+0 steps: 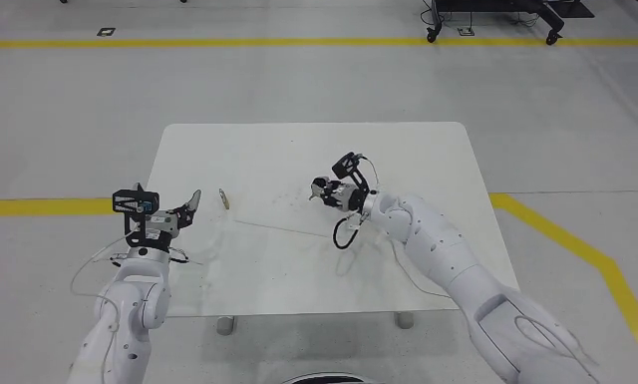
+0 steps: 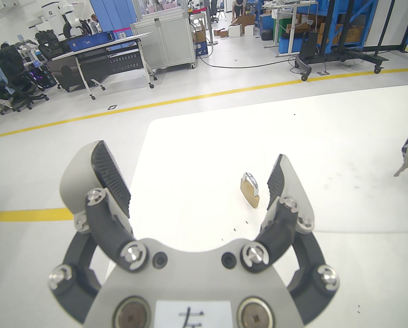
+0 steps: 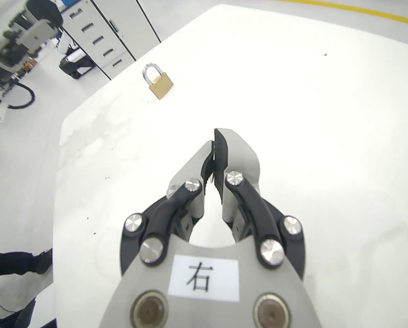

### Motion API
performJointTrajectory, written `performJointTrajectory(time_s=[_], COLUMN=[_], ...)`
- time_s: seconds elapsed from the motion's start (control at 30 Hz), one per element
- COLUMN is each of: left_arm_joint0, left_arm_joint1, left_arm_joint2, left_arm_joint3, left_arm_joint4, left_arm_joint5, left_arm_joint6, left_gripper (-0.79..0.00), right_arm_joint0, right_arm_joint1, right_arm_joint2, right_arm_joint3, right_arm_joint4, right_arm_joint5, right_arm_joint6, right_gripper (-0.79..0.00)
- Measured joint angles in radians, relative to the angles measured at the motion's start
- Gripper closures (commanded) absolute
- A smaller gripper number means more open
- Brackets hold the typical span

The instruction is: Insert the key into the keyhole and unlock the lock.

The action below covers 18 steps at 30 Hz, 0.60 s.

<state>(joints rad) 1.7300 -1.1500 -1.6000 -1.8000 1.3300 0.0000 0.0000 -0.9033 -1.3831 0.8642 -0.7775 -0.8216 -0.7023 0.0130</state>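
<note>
Table (image 1: 299,145): white, rounded corners; both grippers are over it, the left near its left edge and the right near its middle.
Right gripper (image 3: 216,141): over the middle of the table, well apart from the left gripper. Its ribbed pads are pressed together on the key. It points toward the lock and the left gripper.
Left gripper (image 2: 190,160): raised over the left part of the table, fingers spread wide with nothing between the black ribbed pads (image 2: 110,175). It points toward the table's far side, with the lock off to its right.
Lock (image 2: 250,191): a small padlock with a brass body and a silver shackle, both shackle legs seated in the body. It rests on the table lower than the left gripper's fingertips, off to the right gripper's side and not touching them. It lies between the two grippers, far nearer the left one.
Key (image 2: 400,171): silver; the blade sticks out past the right gripper's fingertips, slanting down toward the table and toward the lock's side. Whether its tip touches the table cannot be told. It is well apart from the lock.
</note>
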Motion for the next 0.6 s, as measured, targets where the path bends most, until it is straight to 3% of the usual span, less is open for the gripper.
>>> performJointTrajectory(time_s=[0.3, 0.4, 0.6], left_arm_joint0=[0.000, 0.000, 0.000], left_arm_joint1=[0.000, 0.000, 0.000], left_arm_joint2=[0.000, 0.000, 0.000], left_arm_joint3=[0.000, 0.000, 0.000], left_arm_joint4=[0.000, 0.000, 0.000], left_arm_joint5=[0.000, 0.000, 0.000], left_arm_joint6=[0.000, 0.000, 0.000], left_gripper=[-0.785, -0.785, -0.785], right_arm_joint0=[-0.132, -0.141, -0.140], right_arm_joint1=[0.056, 0.057, 0.057], right_arm_joint2=[0.158, 0.171, 0.170], right_arm_joint3=[-0.072, -0.054, -0.055], right_arm_joint4=[0.154, 0.231, 0.214], right_arm_joint5=[-0.127, -0.172, -0.166], right_arm_joint6=[-0.073, -0.060, -0.061], right_gripper=[0.000, 0.000, 0.000])
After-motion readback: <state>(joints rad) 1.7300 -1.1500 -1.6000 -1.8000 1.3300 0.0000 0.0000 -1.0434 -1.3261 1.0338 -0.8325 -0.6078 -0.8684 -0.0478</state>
